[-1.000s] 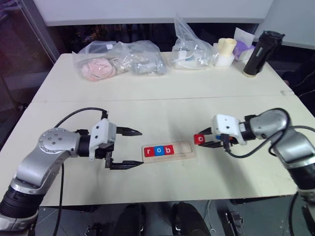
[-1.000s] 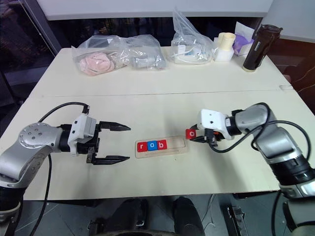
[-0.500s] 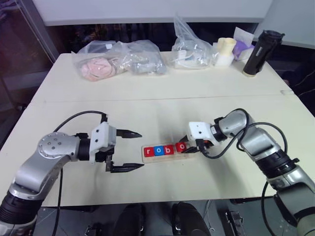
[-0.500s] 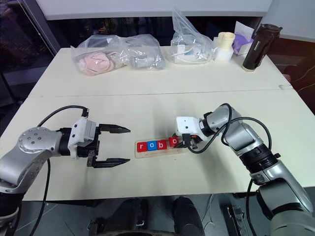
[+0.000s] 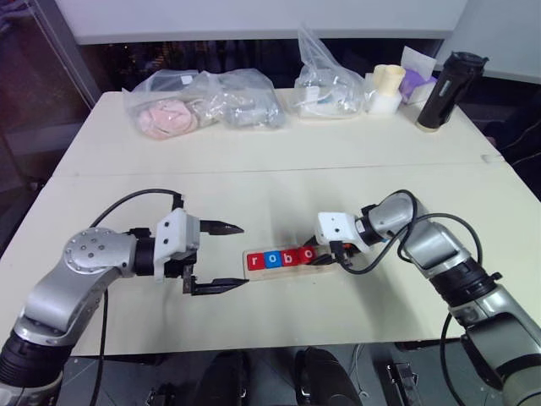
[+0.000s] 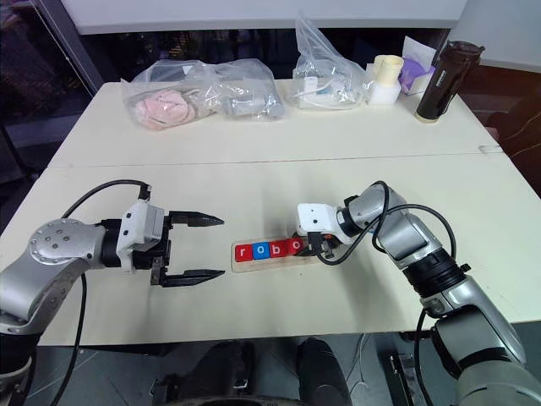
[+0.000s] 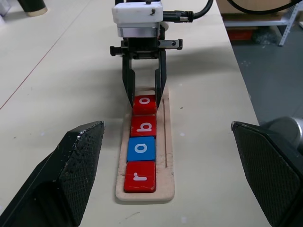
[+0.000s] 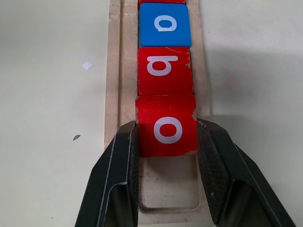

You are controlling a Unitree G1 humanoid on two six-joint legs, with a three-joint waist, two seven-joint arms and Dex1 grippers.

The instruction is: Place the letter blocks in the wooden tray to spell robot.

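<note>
Since the picture a second ago, the right gripper (image 8: 166, 189) has carried the red "o" block (image 8: 166, 124) from the air beside the end of the wooden tray (image 7: 166, 142) down into the tray's groove; the left gripper (image 5: 218, 256) has not shifted.

The red "o" block now sits in the fourth slot of the groove, touching the red "b" block (image 8: 165, 69). Beyond that lie the blue "o" block (image 8: 164, 23) and the red "r" block (image 7: 140, 176), so the row reads r, o, b, o. One slot at the tray end nearest the right gripper is empty, showing bare wood. The "t" block is not identifiable in these views.

The right gripper is closed on the red "o" block, one finger (image 8: 118, 175) on each side edge, with the tips straddling the groove. This hold keeps the block square to its neighbour while it seats; judged from the fit, release is the next step.

The left gripper hovers over the table (image 5: 270, 194) just off the "r" end of the tray, spread wide and holding nothing, its two fingers pointing along the tray. It appears parked clear of the row.

At the far edge of the table, well apart from the tray, lie plastic bags (image 5: 203, 101) and a dark bottle (image 5: 441, 89).
</note>
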